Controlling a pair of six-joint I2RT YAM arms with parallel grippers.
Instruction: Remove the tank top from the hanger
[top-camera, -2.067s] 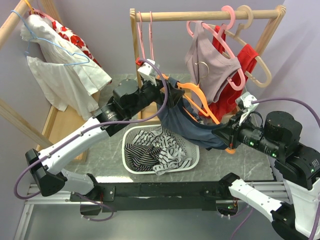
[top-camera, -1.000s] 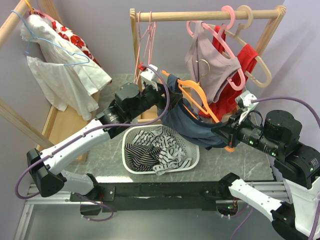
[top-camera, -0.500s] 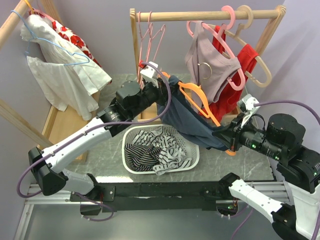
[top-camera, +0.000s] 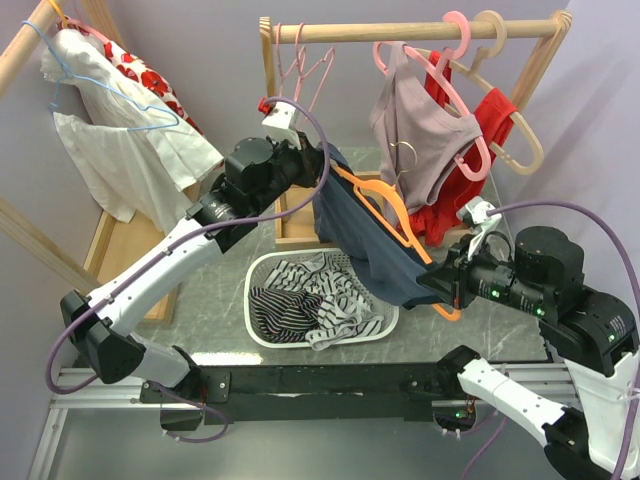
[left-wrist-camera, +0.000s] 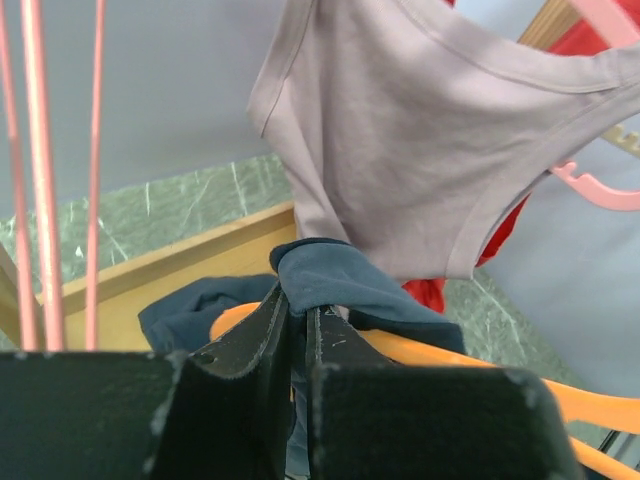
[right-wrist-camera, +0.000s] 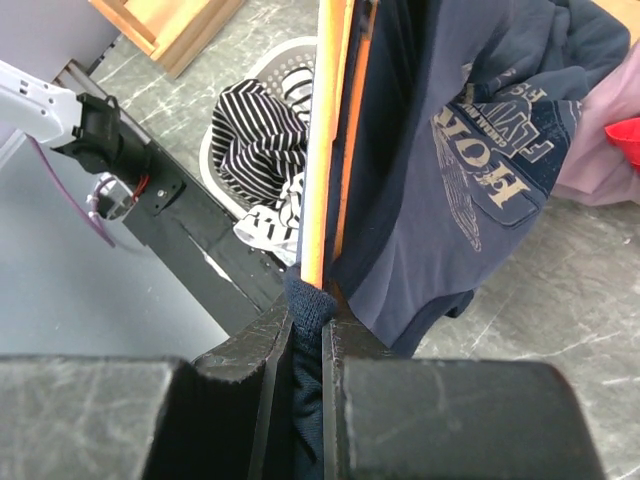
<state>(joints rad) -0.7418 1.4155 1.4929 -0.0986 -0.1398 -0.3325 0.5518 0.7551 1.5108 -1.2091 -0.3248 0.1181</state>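
Left end effector (left-wrist-camera: 297, 330) just clamped onto navy tank top (top-camera: 362, 245) strap; right end effector (right-wrist-camera: 310, 318) pinches navy cloth by orange hanger (right-wrist-camera: 320, 150) end, so strap prob. ready to slip off.

navy blue cloth tank top (top-camera: 355, 235), pale printed lettering (right-wrist-camera: 490, 150) | orange plastic hanger (right-wrist-camera: 322, 150) | white plastic basket (top-camera: 256, 272) | black-and-white striped cloth (top-camera: 300, 300) | mauve cloth top (top-camera: 420, 130) | grey-green marbled tabletop (top-camera: 470, 330)

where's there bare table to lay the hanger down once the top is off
Bare marble left of the basket, up to the left arm, and a strip right of it below the right gripper. Behind the basket it is crowded: navy tank top, orange hanger, hanging clothes.
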